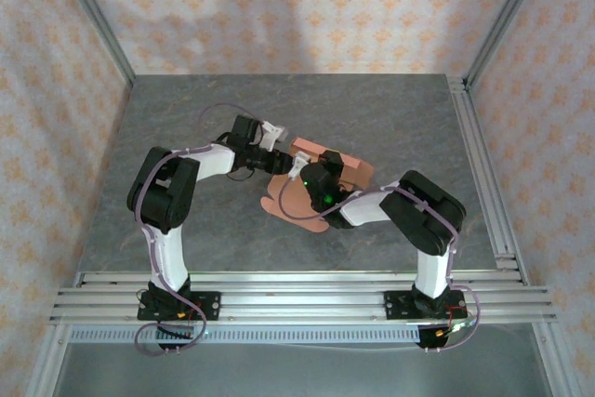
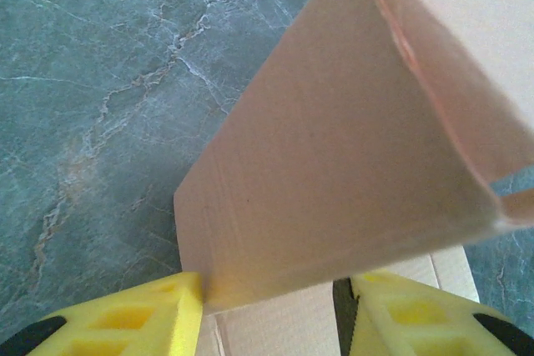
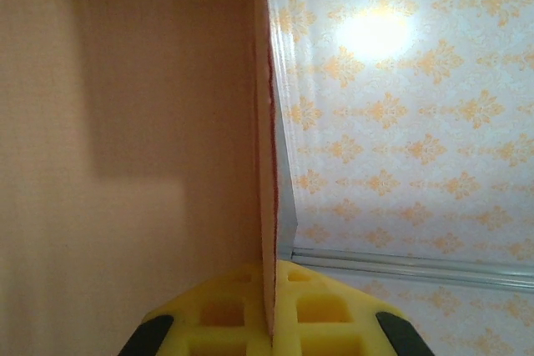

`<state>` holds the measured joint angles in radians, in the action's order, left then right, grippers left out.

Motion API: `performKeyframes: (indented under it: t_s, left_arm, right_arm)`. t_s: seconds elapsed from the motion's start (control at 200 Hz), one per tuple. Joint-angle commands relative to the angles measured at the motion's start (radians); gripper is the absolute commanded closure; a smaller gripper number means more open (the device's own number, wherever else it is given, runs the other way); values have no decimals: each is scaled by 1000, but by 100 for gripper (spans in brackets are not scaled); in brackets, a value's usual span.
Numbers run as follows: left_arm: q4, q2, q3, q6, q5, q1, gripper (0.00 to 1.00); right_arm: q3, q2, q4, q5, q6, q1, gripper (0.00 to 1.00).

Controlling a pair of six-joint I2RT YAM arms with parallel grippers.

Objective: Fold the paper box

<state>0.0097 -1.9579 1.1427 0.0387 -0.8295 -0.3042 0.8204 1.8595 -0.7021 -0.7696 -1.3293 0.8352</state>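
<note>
The paper box (image 1: 290,200) is a salmon-pink card sheet lying mid-table, partly folded up between both arms. In the left wrist view a raised panel of the paper box (image 2: 334,147) slopes up over a flat part of the sheet. My left gripper (image 2: 267,314) stands open around that panel's lower edge. Its left fingertip (image 2: 158,314) touches the panel's corner, and the right one (image 2: 409,314) stands a little apart. My right gripper (image 3: 271,323) is shut on an upright panel of the paper box (image 3: 125,164), seen edge-on between its yellow pads. From above, the left gripper (image 1: 279,157) and right gripper (image 1: 311,178) meet over the sheet.
The grey marbled table (image 1: 186,118) spreads on all sides of the sheet. Aluminium rails run along the near edge (image 1: 297,290) and the right side (image 1: 479,165). Patterned walls (image 3: 400,122) close in the back and both sides.
</note>
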Motion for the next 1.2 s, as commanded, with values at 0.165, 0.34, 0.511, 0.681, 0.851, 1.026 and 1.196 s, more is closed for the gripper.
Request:
performKeyframes:
  t_s: [0.165, 0.34, 0.511, 0.681, 0.851, 1.026, 1.196]
  left_arm:
    - [-18, -16, 34, -25, 45, -17, 54]
    - [-8, -20, 35, -7, 93, -17, 55]
    - [5, -24, 32, 12, 147, -18, 60]
    - [72, -13, 11, 51, 152, -18, 57]
    - [100, -16, 15, 77, 155, -20, 58]
    - [101, -19, 15, 83, 163, -23, 61]
    - [90, -34, 29, 72, 126, -25, 69]
  right_arm:
    - [40, -30, 88, 20, 65, 8, 100]
    - [46, -37, 112, 23, 90, 8, 100]
    - [54, -52, 160, 30, 123, 8, 100]
    - [84, -63, 263, 54, 192, 10, 100]
    - [106, -60, 323, 66, 226, 10, 100]
    - [120, -52, 354, 64, 250, 11, 100]
    - [132, -39, 354, 61, 256, 15, 100]
